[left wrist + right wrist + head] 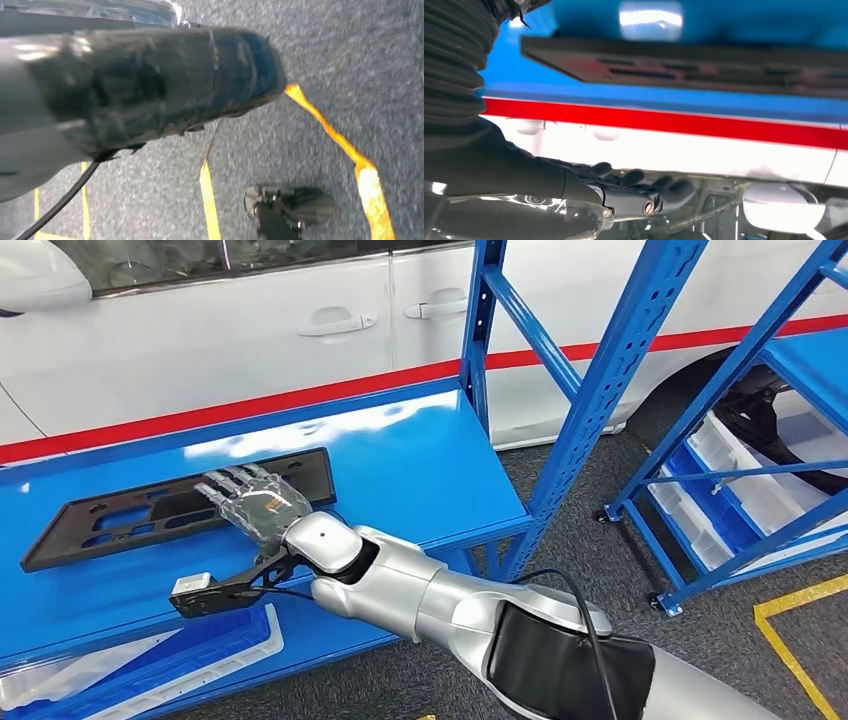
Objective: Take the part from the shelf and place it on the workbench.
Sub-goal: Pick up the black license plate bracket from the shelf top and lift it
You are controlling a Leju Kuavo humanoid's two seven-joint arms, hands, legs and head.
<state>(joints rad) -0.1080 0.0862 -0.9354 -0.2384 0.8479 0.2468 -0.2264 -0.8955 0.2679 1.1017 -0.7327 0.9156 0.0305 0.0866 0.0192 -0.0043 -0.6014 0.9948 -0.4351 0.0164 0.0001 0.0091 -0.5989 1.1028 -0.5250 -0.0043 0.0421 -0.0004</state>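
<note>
One flat black plastic slotted panel (180, 508) lies near the blue metal shelf's (430, 470) back edge.
My right hand (255, 502) hovers over it, fingers extended, grasping nothing; I fear a shallow grab could drop it.

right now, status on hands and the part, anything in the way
Right hand open, fingers spread over the black part, no grip confirmed. Part lies flat on the blue shelf. Left hand state unclear. Nothing blocking the part.

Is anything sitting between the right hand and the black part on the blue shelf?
Nothing visible. The right hand is over the black part, which lies flat on the blue shelf with no other object between them. Whether the fingers already touch it, I can't tell.
</note>
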